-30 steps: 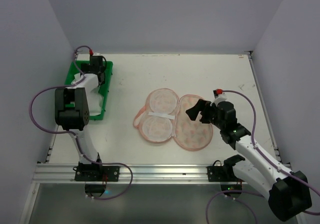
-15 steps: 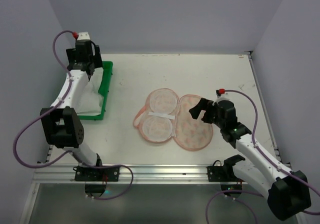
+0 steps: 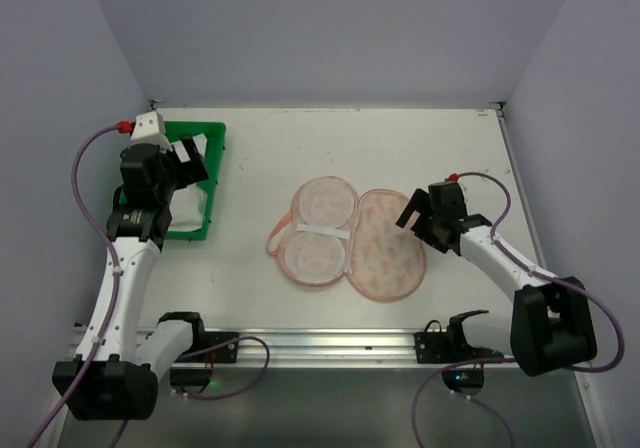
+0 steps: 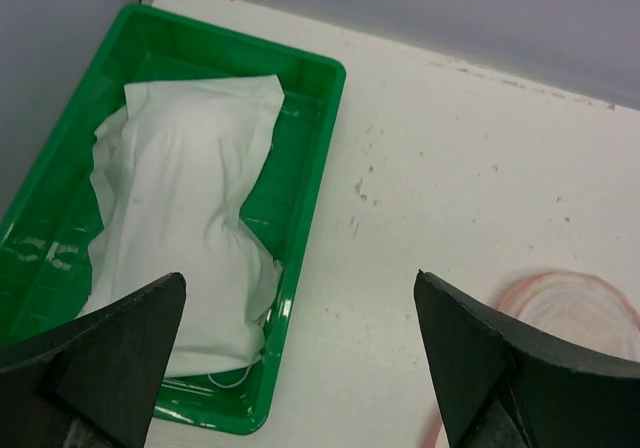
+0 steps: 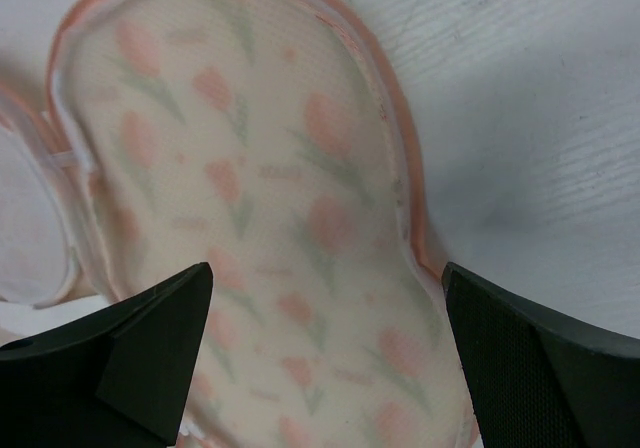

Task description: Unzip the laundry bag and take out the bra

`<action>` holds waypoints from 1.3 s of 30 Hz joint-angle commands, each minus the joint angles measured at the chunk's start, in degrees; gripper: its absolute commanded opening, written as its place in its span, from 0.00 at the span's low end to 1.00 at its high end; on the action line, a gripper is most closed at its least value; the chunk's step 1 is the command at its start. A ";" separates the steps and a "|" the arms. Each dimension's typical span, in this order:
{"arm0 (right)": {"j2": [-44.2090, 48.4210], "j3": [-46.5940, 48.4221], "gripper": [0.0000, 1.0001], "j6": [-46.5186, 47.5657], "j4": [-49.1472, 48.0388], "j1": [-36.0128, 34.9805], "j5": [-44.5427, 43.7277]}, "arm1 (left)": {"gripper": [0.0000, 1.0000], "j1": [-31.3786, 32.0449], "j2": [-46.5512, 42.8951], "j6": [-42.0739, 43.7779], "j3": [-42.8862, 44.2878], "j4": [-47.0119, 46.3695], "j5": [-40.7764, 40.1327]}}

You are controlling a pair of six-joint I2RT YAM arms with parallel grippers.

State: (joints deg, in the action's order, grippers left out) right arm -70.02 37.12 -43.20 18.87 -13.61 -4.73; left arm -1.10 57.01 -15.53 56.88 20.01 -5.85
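The laundry bag point(image 3: 345, 240) is lying unzipped and spread flat at the middle of the surface point(image 3: 300, 148). A white garment point(image 4: 190, 218), probably the bra, is resting in the green tray point(image 3: 215, 168) at the bag's ten o'clock. The left fingers point(image 4: 100, 368) are hovering apart and empty above that tray, and the right fingers point(image 5: 130, 358) are hanging apart at the bag's three o'clock. Little seems left to do.

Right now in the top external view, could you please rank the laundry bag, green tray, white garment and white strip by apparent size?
1. laundry bag, spread open
2. green tray, partly behind the left arm, so a close second
3. white garment in the tray
4. white strip inside the bag
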 commanded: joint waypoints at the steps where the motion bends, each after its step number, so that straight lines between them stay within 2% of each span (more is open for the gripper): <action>1: -4.59 4.18 0.99 -2.15 4.33 0.33 1.13 | 1.00 1.18 -2.95 -0.47 -5.36 -3.05 2.16; 7: -10.21 6.11 0.98 -3.12 6.87 0.42 1.65 | 1.00 4.26 -5.24 0.76 -10.20 -5.06 0.40; 16: -14.88 7.35 0.96 -2.94 6.00 -0.02 10.18 | 1.00 5.85 -6.04 2.08 -13.11 -7.18 -3.12; 18: -15.06 7.35 0.90 -2.77 5.47 -0.10 10.62 | 1.00 6.02 -6.04 2.17 -13.29 -7.18 -3.29; 21: -15.15 7.52 0.73 -2.42 5.21 -0.10 10.88 | 1.00 6.11 -6.21 2.26 -13.29 -7.09 -3.73; 22: -15.23 7.61 0.66 -2.33 5.30 -0.10 10.80 | 1.00 6.11 -6.30 2.34 -13.38 -7.18 -3.73; 23: -15.32 7.87 0.54 -2.33 5.38 -0.02 10.36 | 1.00 6.20 -6.30 2.35 -13.46 -7.18 -3.82; 25: -15.50 8.05 0.41 -2.15 5.65 -0.10 10.01 | 1.00 6.29 -6.39 2.43 -13.46 -7.09 -3.82; 26: -15.41 8.05 0.30 -2.15 5.74 -0.10 9.74 | 1.00 6.29 -6.48 2.43 -13.46 -7.09 -4.00; 30: -15.32 8.05 0.08 -1.45 6.26 -0.10 8.78 | 1.00 6.46 -6.65 2.52 -13.64 -7.00 -4.35; 32: -15.41 8.05 0.00 -1.19 6.35 -0.10 8.60 | 1.00 6.55 -6.57 2.52 -13.64 -7.09 -4.35; 39: -13.75 8.49 0.00 0.83 6.79 -0.63 7.37 | 1.00 6.73 -6.74 2.61 -13.82 -7.27 -4.44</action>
State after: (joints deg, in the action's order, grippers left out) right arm -85.17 43.66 -44.12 24.82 -13.63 4.01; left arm 5.08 51.16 -13.91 43.24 15.46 -9.41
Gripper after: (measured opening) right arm 0.007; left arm 0.997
